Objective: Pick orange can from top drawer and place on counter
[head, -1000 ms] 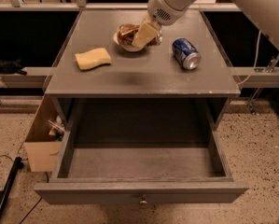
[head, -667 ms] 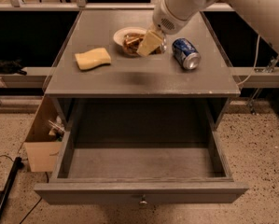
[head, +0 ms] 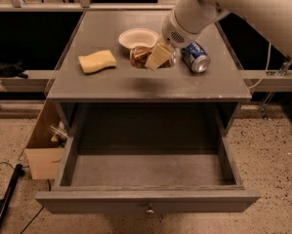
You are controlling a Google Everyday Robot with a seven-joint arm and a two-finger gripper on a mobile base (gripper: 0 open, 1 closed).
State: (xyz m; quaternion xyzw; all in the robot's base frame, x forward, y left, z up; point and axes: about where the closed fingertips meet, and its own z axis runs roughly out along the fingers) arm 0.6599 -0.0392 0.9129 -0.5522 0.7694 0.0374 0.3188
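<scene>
The orange can (head: 139, 56) is coppery and mottled and lies on its side in my gripper (head: 157, 57). The gripper is shut on it, with a tan finger (head: 158, 55) across the can's right part. It hangs just over the counter (head: 111, 84), in front of a white bowl, and a soft shadow lies on the counter below it. The top drawer (head: 145, 169) is pulled fully open and nothing shows inside it. Its round knob (head: 149, 210) is at the front centre.
A white bowl (head: 138, 37) stands behind the can. A blue can (head: 196, 57) lies on its side to the right of the gripper. A yellow sponge (head: 96, 61) lies at the counter's left. A cardboard box (head: 43, 152) stands on the floor left of the drawer.
My gripper has moved with the orange can toward the counter's front and a little right, off the white bowl, which now shows whole behind it. The blue can and sponge have not moved.
</scene>
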